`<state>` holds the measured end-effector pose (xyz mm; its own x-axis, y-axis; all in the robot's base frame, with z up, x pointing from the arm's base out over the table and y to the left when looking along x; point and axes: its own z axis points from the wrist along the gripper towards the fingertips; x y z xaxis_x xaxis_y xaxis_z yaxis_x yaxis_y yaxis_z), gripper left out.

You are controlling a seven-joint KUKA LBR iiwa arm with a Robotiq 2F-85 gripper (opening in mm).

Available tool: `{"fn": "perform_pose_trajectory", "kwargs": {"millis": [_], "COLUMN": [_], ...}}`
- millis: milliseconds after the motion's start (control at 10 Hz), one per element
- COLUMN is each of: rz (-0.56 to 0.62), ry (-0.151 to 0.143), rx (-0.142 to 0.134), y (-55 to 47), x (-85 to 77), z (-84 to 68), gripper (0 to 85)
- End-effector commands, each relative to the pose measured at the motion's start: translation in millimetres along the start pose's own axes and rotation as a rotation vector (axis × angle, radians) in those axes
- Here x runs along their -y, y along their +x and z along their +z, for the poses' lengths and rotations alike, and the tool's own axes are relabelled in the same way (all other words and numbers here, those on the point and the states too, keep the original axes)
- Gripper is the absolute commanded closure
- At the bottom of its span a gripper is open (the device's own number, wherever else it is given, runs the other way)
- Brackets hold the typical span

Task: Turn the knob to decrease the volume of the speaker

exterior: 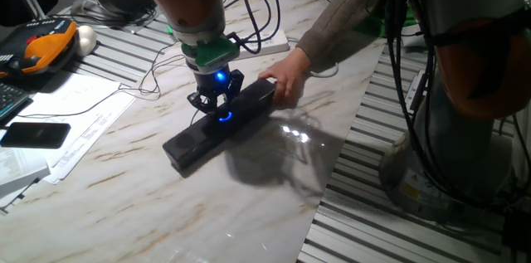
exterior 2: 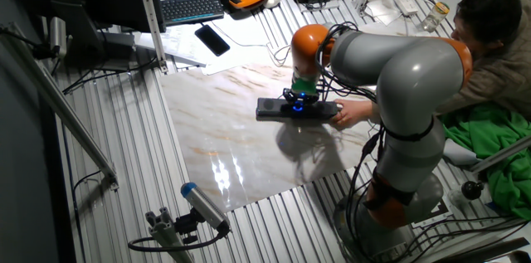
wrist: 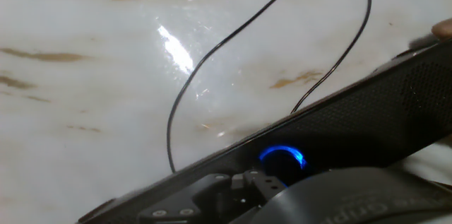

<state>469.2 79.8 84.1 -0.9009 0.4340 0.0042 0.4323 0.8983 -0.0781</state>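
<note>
Marble-patterned white bench top (exterior: 124, 205), glossy, carrying a long slim matte black rectangular speaker (exterior: 192, 147) laid diagonally near the middle, closer to the far edge. Small round black knob ringed in glowing blue light (exterior: 225, 115) set in the speaker's upper face, about midway along its length; seen in the hand view as a blue arc (wrist: 282, 157) on the speaker's (wrist: 395, 118) mesh front. Black two-finger gripper (exterior: 217, 104) poised directly over the knob, fingertips down at it, a second blue light glowing on its own body just above. Spread or pressed together: cannot tell, and contact with the knob unclear. Bare human hand (exterior: 286, 79) resting on the speaker's far end, toward the bench's right edge. Thin black cable (wrist: 212, 54) looping across the marble beside the speaker.
</note>
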Motion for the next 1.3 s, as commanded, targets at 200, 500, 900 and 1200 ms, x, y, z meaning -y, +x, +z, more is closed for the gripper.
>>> {"fn": "perform_pose_trajectory", "kwargs": {"millis": [200,500,900,1200], "rz": [-0.038,0.005,0.034,-0.106], "ry": [0.008,-0.001,0.017,0.025], "rx": [0.002,-0.004,-0.019,-0.011], "y": [0.7,2.6,6.6,8.0], "x": [-0.7,-3.3,-7.7,-8.8], "z": [-0.9,-0.2,-1.7,-2.8], "gripper": [85.0,85.0,85.0,85.0]}}
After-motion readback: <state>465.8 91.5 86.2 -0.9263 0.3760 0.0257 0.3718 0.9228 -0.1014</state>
